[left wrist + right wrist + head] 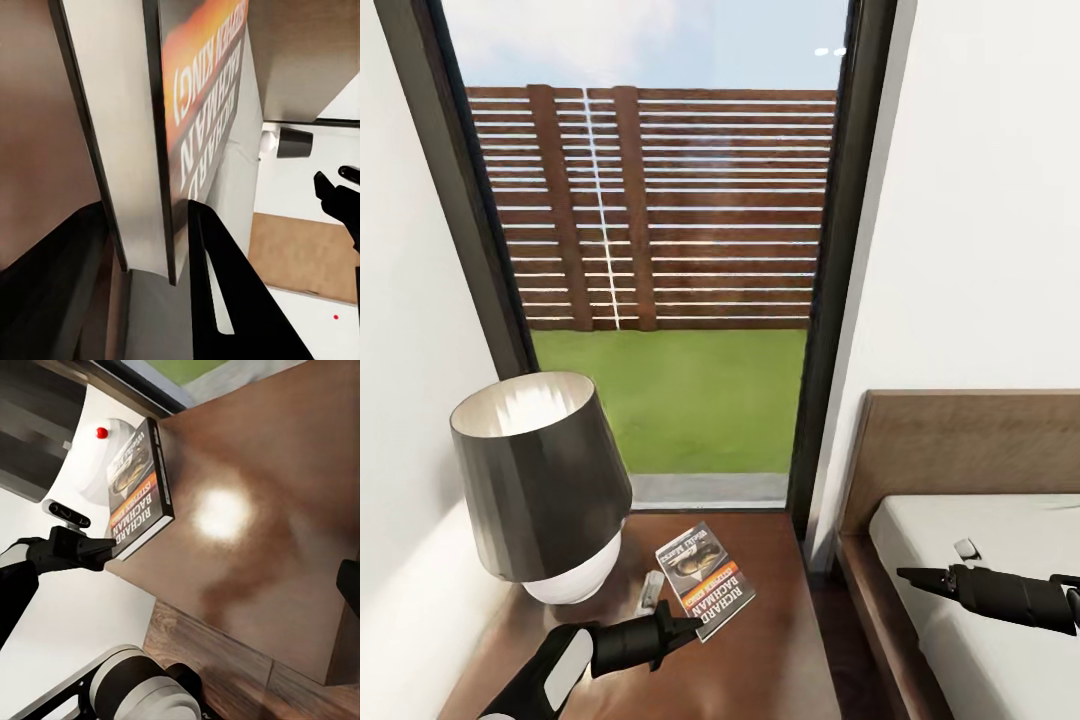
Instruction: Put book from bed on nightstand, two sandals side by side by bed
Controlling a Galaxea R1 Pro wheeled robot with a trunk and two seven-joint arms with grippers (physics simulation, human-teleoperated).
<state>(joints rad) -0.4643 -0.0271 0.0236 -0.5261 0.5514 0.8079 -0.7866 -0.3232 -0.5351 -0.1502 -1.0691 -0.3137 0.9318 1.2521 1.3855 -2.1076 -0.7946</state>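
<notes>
One book [706, 578] pinched in left end effector [682, 630], above nightstand [780, 660], beside lamp [540, 480]

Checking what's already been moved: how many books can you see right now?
1. The book is over the nightstand beside the lamp, its edge held in the left gripper. Others may lie out of frame.

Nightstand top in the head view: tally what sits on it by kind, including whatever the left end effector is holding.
Lamp: 1
Book: 1, gripped at its near edge by the left end effector, over the nightstand
Total: 2
</notes>
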